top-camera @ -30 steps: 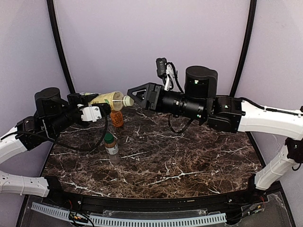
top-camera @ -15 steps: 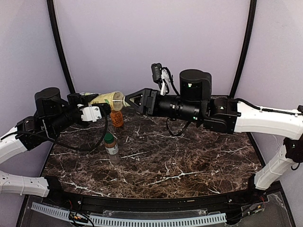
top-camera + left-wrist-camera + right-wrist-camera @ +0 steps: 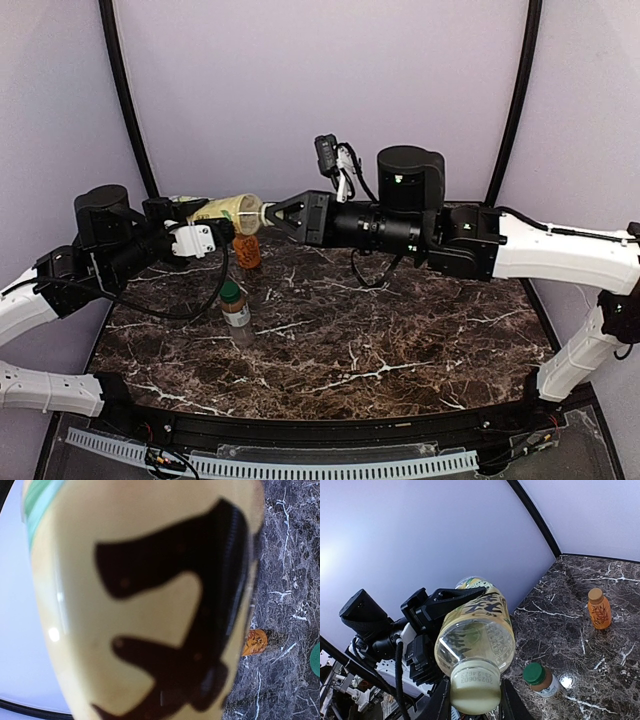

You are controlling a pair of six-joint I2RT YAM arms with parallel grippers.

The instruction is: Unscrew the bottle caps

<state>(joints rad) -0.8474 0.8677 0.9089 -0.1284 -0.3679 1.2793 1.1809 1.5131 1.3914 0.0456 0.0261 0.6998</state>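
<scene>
The marble table fills the lower half of the overhead view. Above its upper left, the left gripper clamps the yellow-green tea bottle sideways in the air. The right gripper is pinched narrow on its cream-white cap. Just below stand the orange bottle and the clear bottle, both capped.

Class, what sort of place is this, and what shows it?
Probably a robotics lab test booth: a left arm and right arm over a marble-patterned table, plain lilac walls around it, a tea bottle held between them.
</scene>
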